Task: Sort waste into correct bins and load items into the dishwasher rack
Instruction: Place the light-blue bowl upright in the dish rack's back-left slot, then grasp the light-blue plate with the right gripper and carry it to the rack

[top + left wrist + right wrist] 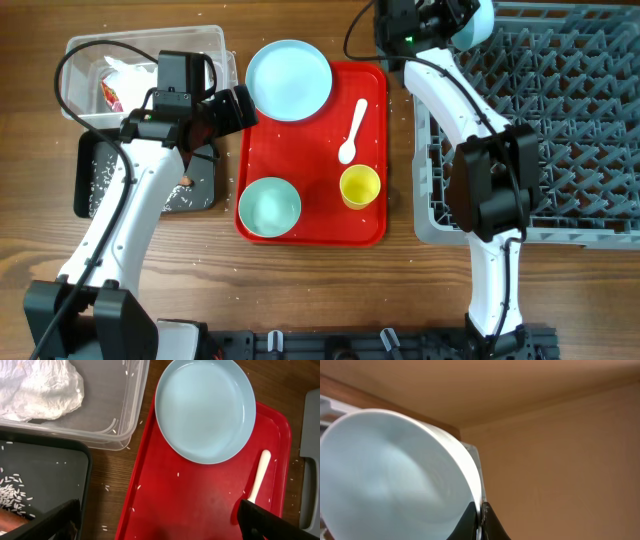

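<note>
- Right gripper [480, 519] — pinched tight on the rim of the small white bowl [395, 475], which is tilted over the far left corner of the grey rack [560, 130].
- Left gripper [236, 106] — jaws spread wide and holding nothing, it hangs over the left edge of the red tray [315, 215], just beside the pale blue plate [289, 79].

red tray [318, 160] | plate [288, 79] | spoon [352, 133] | yellow cup [360, 186] | teal bowl [269, 207]

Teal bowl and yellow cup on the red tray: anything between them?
No. In the overhead view, only bare red tray separates the teal bowl from the yellow cup.
</note>
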You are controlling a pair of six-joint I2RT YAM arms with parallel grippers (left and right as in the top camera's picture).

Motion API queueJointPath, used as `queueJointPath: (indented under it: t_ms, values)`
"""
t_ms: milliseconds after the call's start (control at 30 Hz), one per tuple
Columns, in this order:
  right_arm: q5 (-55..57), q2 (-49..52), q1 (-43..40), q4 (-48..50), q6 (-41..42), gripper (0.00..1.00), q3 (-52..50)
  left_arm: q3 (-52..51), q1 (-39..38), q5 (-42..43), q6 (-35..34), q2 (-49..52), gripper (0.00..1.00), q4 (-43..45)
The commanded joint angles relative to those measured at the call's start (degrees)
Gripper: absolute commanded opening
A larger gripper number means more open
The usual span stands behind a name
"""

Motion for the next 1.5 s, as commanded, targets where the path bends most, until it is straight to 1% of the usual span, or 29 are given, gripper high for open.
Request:
queueJointPath:
  t_ms: [0, 100, 167, 200, 233, 267, 300, 333, 367, 400, 433, 567, 600, 667, 767, 800, 867, 900, 933, 967, 1000, 1033, 1100, 1133, 1167, 1200, 1300, 1467]
  values:
    - [1.6, 0.7, -0.6, 0.0, 2.7, 0.04, -2.3, 0.7, 0.3, -0.6, 0.5, -0.3, 1.00, 0.2]
    - [1.3, 0.7, -1.0, -0.4, 5.3, 0.04, -2.7, 0.7, 0.3, -0.6, 0.5, -0.3, 1.00, 0.2]
    - [0.7, 0.7, -1.1, -0.6, 5.5, 0.04, -3.0, 0.7, 0.3, -0.6, 0.5, -0.3, 1.00, 0.2]
    - [-0.4, 0.7, -1.0, -0.7, 5.5, 0.07, -3.5, 0.7, 0.3, -0.6, 0.5, -0.3, 1.00, 0.2]
    - [-0.4, 0.7, -0.8, -0.9, 5.5, 0.17, -3.5, 0.7, 0.3, -0.6, 0.5, -0.3, 1.00, 0.2]
    - [-0.4, 0.7, -0.3, -0.9, 5.5, 0.36, -3.5, 0.7, 0.3, -0.6, 0.5, -0.3, 1.00, 0.2]
    - [-0.3, 0.7, 0.2, -0.9, 5.5, 0.62, -3.5, 0.7, 0.3, -0.6, 0.5, -0.3, 1.00, 0.2]
    - [-0.4, 0.7, 0.5, -0.9, 5.5, 0.79, -3.5, 0.7, 0.3, -0.6, 0.5, -0.3, 1.00, 0.2]
    - [-1.4, 0.7, 0.9, -1.1, 5.6, 0.93, -3.5, 0.7, 0.3, -0.6, 0.5, -0.3, 1.00, 0.2]
    - [-3.4, 0.7, 1.3, -2.1, 5.8, 0.98, -3.5, 0.7, 0.3, -0.6, 0.5, -0.3, 1.00, 0.2]
    - [-6.1, 0.7, 1.8, -3.0, 5.7, 1.00, -3.5, 0.7, 0.3, -0.6, 0.5, -0.3, 1.00, 0.2]
    - [-16.1, -1.0, 2.8, -6.6, 8.2, 1.00, -3.5, 0.7, 0.3, -0.6, 0.5, -0.3, 1.00, 0.2]
    - [-18.1, -2.0, 2.8, -7.8, 10.1, 1.00, -3.5, 0.7, 0.3, -0.6, 0.5, -0.3, 1.00, 0.2]
    - [-26.1, -6.0, 2.8, -12.2, 15.5, 1.00, -3.4, 0.7, 0.3, -0.6, 0.5, -0.3, 1.00, 0.2]
    - [-45.6, -13.4, 3.1, -19.1, 24.0, 0.99, -3.4, 0.7, 0.3, -0.6, 0.5, -0.3, 1.00, 0.2]
    - [-55.1, -16.0, 3.1, -20.6, 28.7, 0.94, -3.4, 0.7, 0.3, -0.6, 0.5, -0.3, 1.00, 0.2]
    - [-76.2, -19.4, 3.1, -20.7, 42.3, 0.86, -3.4, 0.7, 0.3, -0.6, 0.5, -0.3, 1.00, 0.2]
    - [-84.9, -19.5, 3.1, -19.7, 46.8, 0.85, -3.4, 0.7, 0.3, -0.6, 0.5, -0.3, 1.00, 0.2]
    - [-90.6, -18.2, 3.5, -18.4, 52.2, 0.84, -3.5, 0.7, 0.3, -0.6, 0.5, -0.3, 1.00, 0.2]
    - [-90.8, -15.9, 4.6, -17.7, 54.9, 0.84, -3.5, 0.7, 0.3, -0.6, 0.5, -0.3, 1.00, 0.2]
    - [-90.8, -13.6, 5.4, -17.5, 55.7, 0.79, -3.5, 0.7, 0.3, -0.6, 0.5, -0.3, 1.00, 0.2]
    - [-90.8, -11.7, 6.1, -17.6, 57.6, 0.76, -3.5, 0.7, 0.3, -0.6, 0.5, -0.3, 1.00, 0.2]
    - [-90.6, -6.0, 8.3, -18.1, 65.3, 0.57, -3.5, 0.7, 0.3, -0.6, 0.5, -0.3, 1.00, 0.2]
    - [-88.6, -3.5, 8.8, -19.6, 70.9, 0.41, -3.5, 0.7, 0.3, -0.6, 0.5, -0.3, 1.00, 0.2]
    - [-87.1, -1.6, 9.1, -21.2, 74.8, 0.35, -3.5, 0.7, 0.3, -0.6, 0.5, -0.3, 1.00, 0.2]
    - [-86.7, -0.2, 9.0, -22.4, 76.4, 0.32, -3.5, 0.7, 0.3, -0.6, 0.5, -0.3, 1.00, 0.2]
    - [-82.4, 1.6, 8.9, -26.5, 77.8, 0.32, -3.5, 0.7, 0.3, -0.6, 0.5, -0.3, 1.00, 0.2]
    - [-81.0, 3.0, 8.9, -26.7, 80.7, 0.29, -3.5, 0.7, 0.3, -0.6, 0.5, -0.3, 1.00, 0.2]
